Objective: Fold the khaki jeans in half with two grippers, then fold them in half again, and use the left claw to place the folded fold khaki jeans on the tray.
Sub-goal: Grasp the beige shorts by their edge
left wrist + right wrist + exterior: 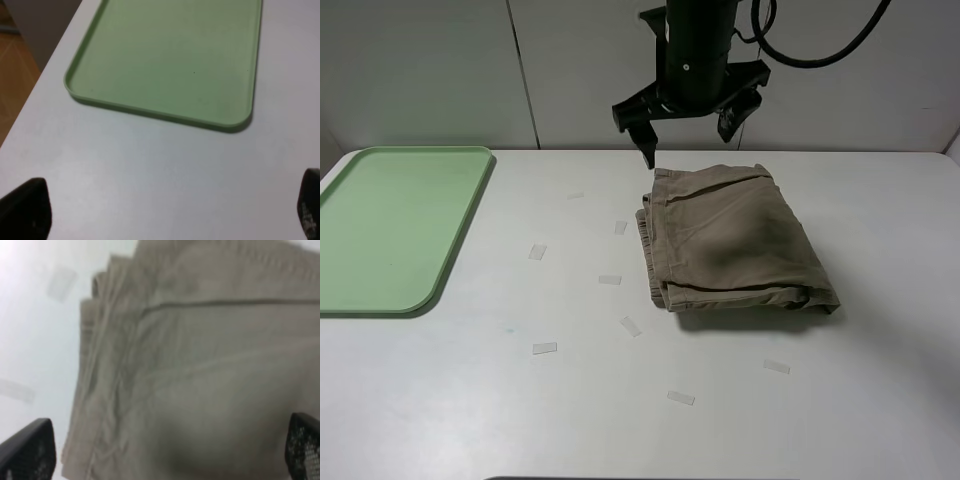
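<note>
The khaki jeans (730,240) lie folded into a compact stack right of the table's middle. They fill most of the right wrist view (200,380). My right gripper (688,140) hangs open and empty well above the stack, with its fingertips wide apart in its wrist view (170,450). The pale-green tray (380,230) lies empty at the table's left. My left arm is out of the exterior high view. In the left wrist view the left gripper (167,210) is open and empty over bare table, a short way from the tray's (170,60) rim.
Several small pieces of clear tape (537,251) are stuck on the white table (470,400) between the tray and the jeans and in front of them. A white wall with a dark seam (525,75) stands behind the table. The table's left edge (30,115) shows beside the tray.
</note>
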